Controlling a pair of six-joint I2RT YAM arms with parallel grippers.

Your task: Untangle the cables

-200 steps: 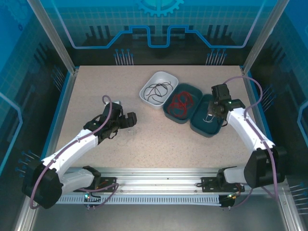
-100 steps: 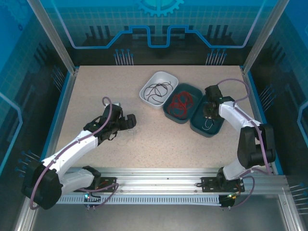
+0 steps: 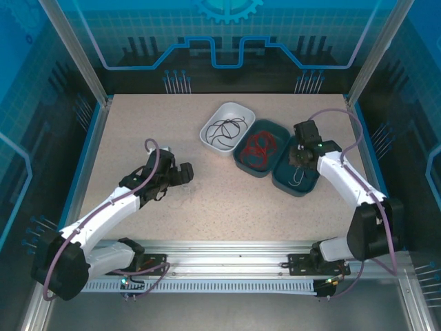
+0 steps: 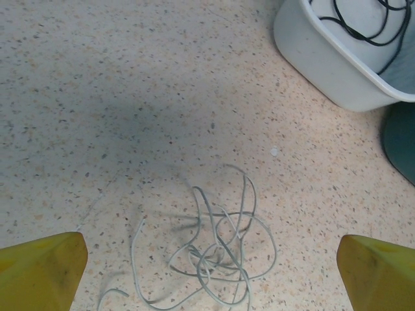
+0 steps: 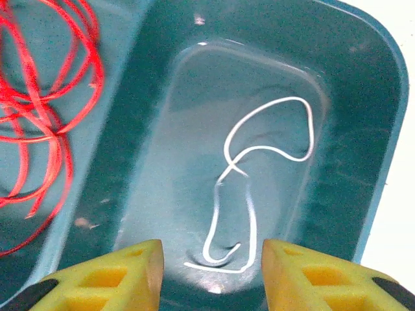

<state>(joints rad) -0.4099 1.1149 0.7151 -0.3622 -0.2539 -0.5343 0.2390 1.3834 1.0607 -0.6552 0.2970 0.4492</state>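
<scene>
The left pincer [image 3: 183, 175] [image 4: 209, 272] stands wide, holding nothing, low over the worktop [image 4: 130, 97]. A white tangle [image 4: 217, 256] of thin cable lies loose on the worktop right below it, between its two fingers. Ahead and to its right sits a white tray [image 4: 324, 61] with black cables [image 4: 363, 29] inside.

The right pincer [image 3: 300, 160] [image 5: 211, 265] hangs over a teal tray [image 5: 366, 123], its jaws partly apart and gripping nothing. One white cable [image 5: 310, 133] lies on that tray's floor just below and ahead of it, the cable's near end between the fingers. To its left, a second tray [image 5: 120, 29] holds red cables [image 5: 45, 97].
</scene>
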